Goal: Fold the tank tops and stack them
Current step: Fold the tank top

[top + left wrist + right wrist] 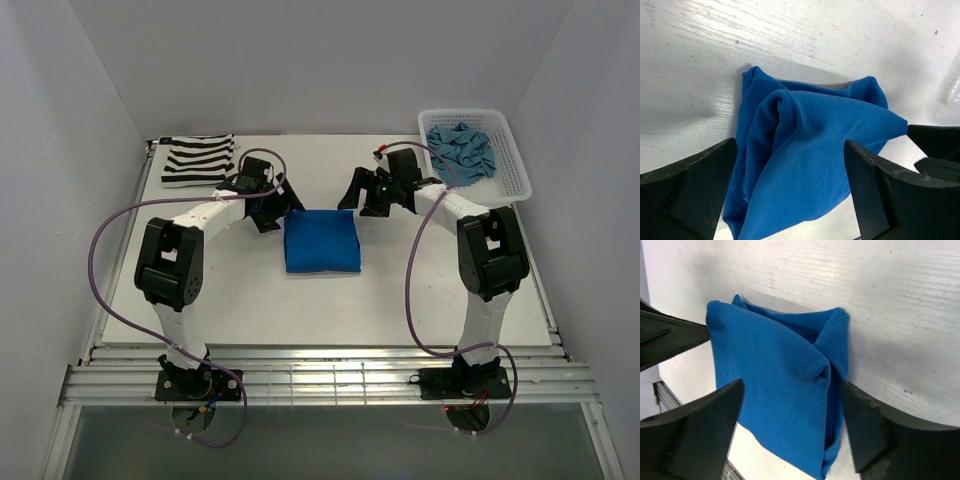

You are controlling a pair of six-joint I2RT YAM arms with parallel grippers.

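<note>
White table (220,290) inside a plain white-walled booth, with both arms bolted at the near edge. From the top camera, the bright blue tank top (320,241) sits folded into a neat little square around the middle of the table. The left gripper (274,210) is just off its far left corner and the right gripper (362,200) just off its far right corner, and both have their jaws spread. The striped tank top (198,160) lies folded flat in the far left corner, well away from the blue one. The teal tank top (462,147) is a crumpled heap inside the white basket (515,172) at the far right. On the left wrist camera, the scuffed white tabletop (790,40) fills the background. The left gripper (790,145) is wide open with a black finger on each side of the frame, and the blue tank top (810,150) is bunched up between them, its corner puffed up and not pinched by anything. The right wrist camera is pretty much the mirror image: the same white surface (890,290) and the right gripper (792,385) also open. The blue tank top (770,385) sits in the gap with its folded edge right by the right-hand finger, though it's hard to tell whether they actually touch.
</note>
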